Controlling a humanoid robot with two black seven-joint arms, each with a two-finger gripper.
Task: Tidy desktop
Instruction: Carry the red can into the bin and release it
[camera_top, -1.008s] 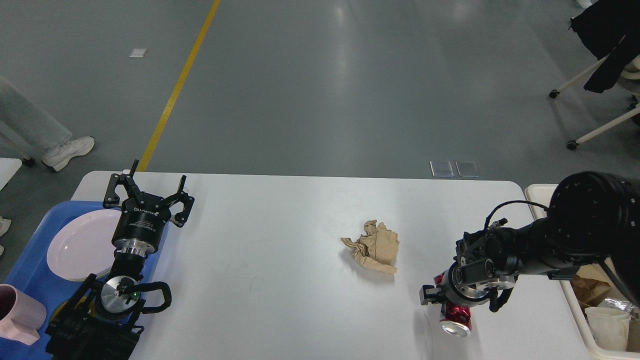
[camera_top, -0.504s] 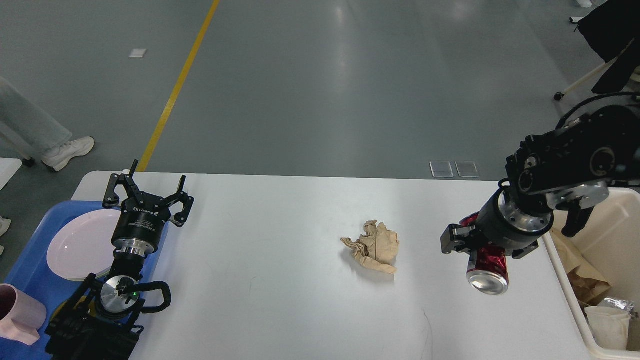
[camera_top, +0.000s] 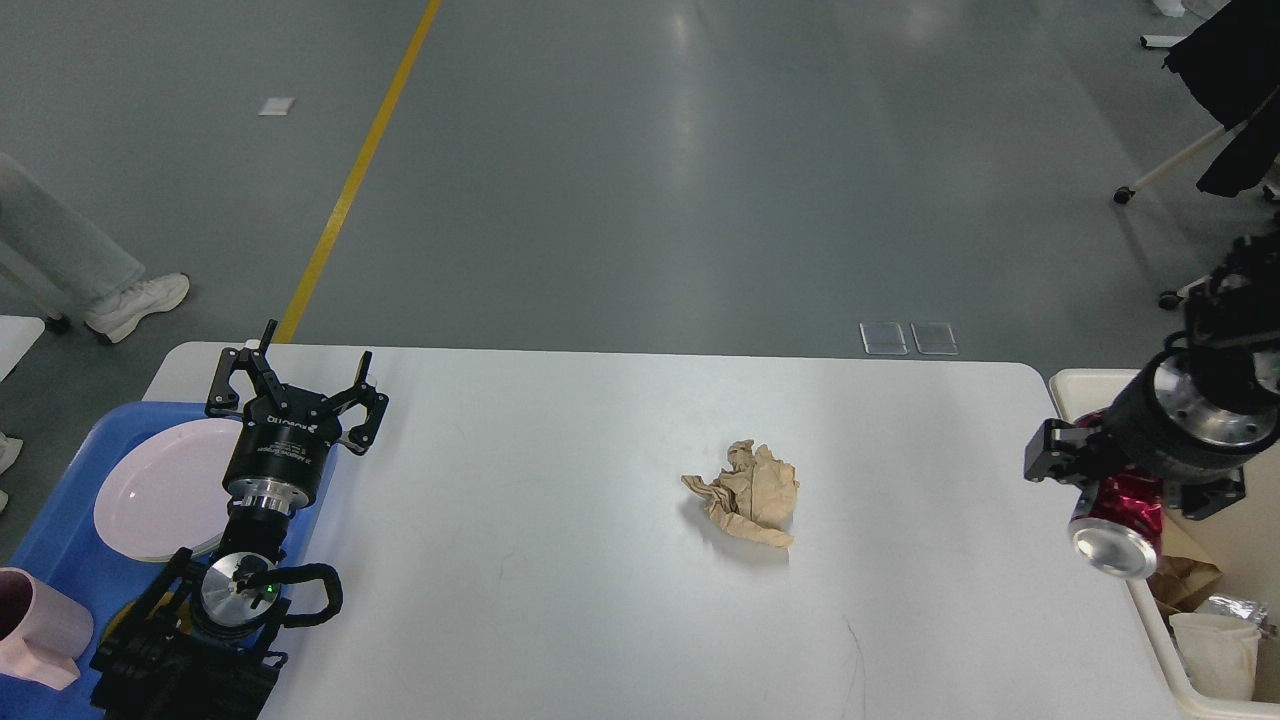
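Observation:
The white desktop (camera_top: 560, 600) fills the lower view. A crumpled brown paper ball (camera_top: 748, 492) lies on it, right of centre. My right gripper (camera_top: 1120, 478) is shut on a red drink can (camera_top: 1118, 520) and holds it in the air over the desktop's right edge, at the rim of the cream bin (camera_top: 1160, 640). The can's silver end faces me. My left gripper (camera_top: 295, 385) is open and empty, above the desktop's left part beside the blue tray (camera_top: 70, 540).
The blue tray holds a white plate (camera_top: 160, 490) and a pink cup (camera_top: 35, 625). The cream bin holds brown paper and a paper cup (camera_top: 1215, 650). A person's legs (camera_top: 90, 270) stand at far left. Chairs on wheels stand at far right.
My right gripper lifted the red can off the desktop and carried it right, from near the paper ball to the bin's rim. The left arm has not moved.

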